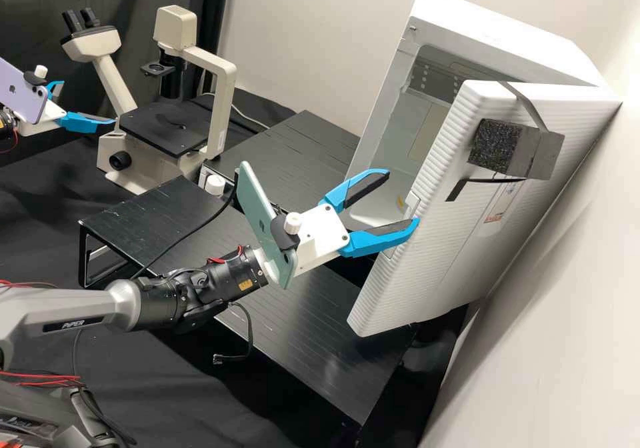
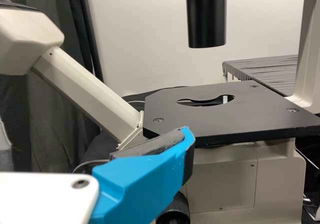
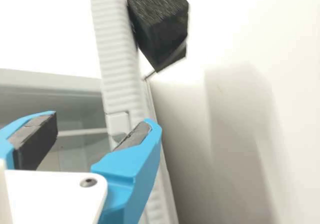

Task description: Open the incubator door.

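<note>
- Incubator door [image 1: 433, 235]: high view, right half of the frame. It stands ajar, the pale front opening [image 1: 420, 108] exposed beside its ribbed edge.
- High view, centre: right gripper [image 1: 401, 197] has its fingers spread, nothing pinched. One finger lies before the opening; the other overlaps the ribbed edge just by the catch [image 1: 413, 205]. Contact: cannot tell.
- High view, upper left: left gripper [image 1: 88, 103] has its fingers apart, empty, near the microscope [image 1: 223, 101].
- High view, risk (judgement): the door probably needs widening from its inner side. If the finger at the edge ends up on the outer face, a sideways push would swing the door shut instead.
- High view, risk: the foam block [image 1: 495, 148] and its strap [image 1: 527, 105] sit on the outer face, right of centre; a wide swing could jam them against the wall [image 1: 553, 368].
- Left wrist view: one blue finger appears beside the black stage [image 2: 200, 114]. Any careless move of this arm might knock that stage; clearance uncertain.
- Right wrist view: both fingers well apart, one nearly over the catch, the other before the interior. Likely failure: a shallow or oblique approach lets the tip skid off the ribs. Closing here might pinch the edge awkwardly and strain the hinge side once the arm pulls off the door's arc.
</note>
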You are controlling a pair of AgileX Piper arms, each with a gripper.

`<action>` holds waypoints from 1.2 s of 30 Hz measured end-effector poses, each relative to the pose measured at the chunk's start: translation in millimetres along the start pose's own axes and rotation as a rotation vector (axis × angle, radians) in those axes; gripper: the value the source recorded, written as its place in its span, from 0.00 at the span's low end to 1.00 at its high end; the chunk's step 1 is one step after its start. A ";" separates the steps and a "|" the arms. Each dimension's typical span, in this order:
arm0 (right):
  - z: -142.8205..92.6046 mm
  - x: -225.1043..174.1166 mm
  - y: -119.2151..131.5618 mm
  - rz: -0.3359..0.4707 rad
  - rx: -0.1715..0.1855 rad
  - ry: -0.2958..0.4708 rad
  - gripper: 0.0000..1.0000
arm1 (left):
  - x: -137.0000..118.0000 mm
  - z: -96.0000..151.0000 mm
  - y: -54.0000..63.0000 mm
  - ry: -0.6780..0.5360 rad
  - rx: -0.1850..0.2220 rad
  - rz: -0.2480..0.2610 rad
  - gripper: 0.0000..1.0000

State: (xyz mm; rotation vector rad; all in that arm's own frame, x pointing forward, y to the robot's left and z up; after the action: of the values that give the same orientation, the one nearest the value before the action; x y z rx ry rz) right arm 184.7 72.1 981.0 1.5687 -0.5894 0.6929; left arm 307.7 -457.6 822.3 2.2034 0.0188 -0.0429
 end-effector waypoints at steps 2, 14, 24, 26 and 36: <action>0.8 -2.1 0.2 0.002 -0.001 0.001 1.00 | 0.0 0.0 0.0 0.000 0.000 0.000 1.00; -1.1 -27.3 13.4 0.140 -0.018 0.041 1.00 | 0.0 0.0 0.0 0.000 0.000 0.000 1.00; -38.4 -42.9 -4.4 0.013 0.022 0.310 1.00 | 0.0 0.0 0.0 0.000 0.000 0.000 1.00; -42.0 -38.1 -19.4 -0.059 0.036 0.341 1.00 | 0.0 0.0 0.0 0.000 0.000 0.000 1.00; -28.1 -2.5 -83.8 -0.290 0.022 0.217 1.00 | 0.0 0.0 0.0 0.000 0.000 0.000 1.00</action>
State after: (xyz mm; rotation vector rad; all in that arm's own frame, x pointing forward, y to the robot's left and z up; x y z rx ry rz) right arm 240.6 109.2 923.4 1.5355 -0.1890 0.6384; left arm 307.7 -457.6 822.3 2.2034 0.0188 -0.0429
